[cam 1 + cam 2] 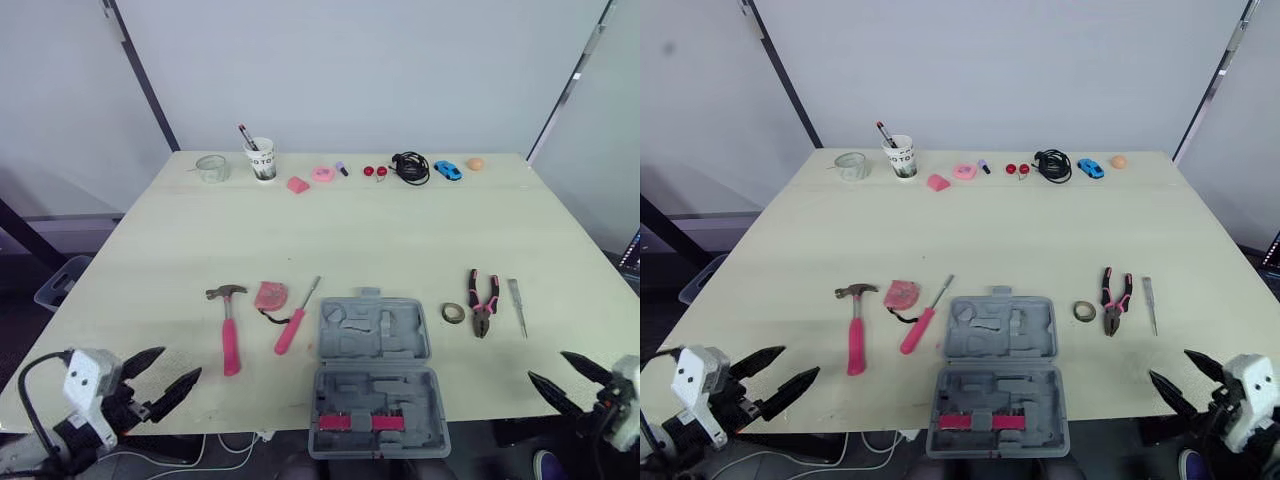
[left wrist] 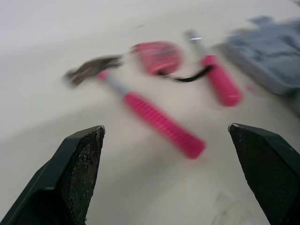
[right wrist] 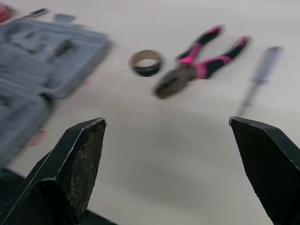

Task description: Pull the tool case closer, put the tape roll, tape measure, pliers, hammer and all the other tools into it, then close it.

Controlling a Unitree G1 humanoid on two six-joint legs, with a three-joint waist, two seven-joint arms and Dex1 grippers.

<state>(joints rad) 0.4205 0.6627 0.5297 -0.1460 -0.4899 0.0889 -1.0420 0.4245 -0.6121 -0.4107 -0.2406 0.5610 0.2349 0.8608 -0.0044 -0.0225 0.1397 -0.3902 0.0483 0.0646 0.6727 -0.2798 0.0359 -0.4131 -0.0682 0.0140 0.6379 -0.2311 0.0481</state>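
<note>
A pale wooden bench (image 1: 400,230) stands before plain grey walls (image 1: 350,70). The open tool case (image 1: 375,370) lies between both spread tools, with the hammer (image 1: 229,330) ahead of the left tool (image 1: 179,362) and the pliers (image 1: 484,300) ahead of the right tool (image 1: 547,366).

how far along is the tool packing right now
Not done yet: the tool case lies open at the near edge of the table. In hand: nothing; the left claw and right claw are open and empty. Left: the hammer, tape measure and pink screwdriver left of the case, and the tape roll, pliers and slim grey tool right of it, all lie outside; then closing.
</note>
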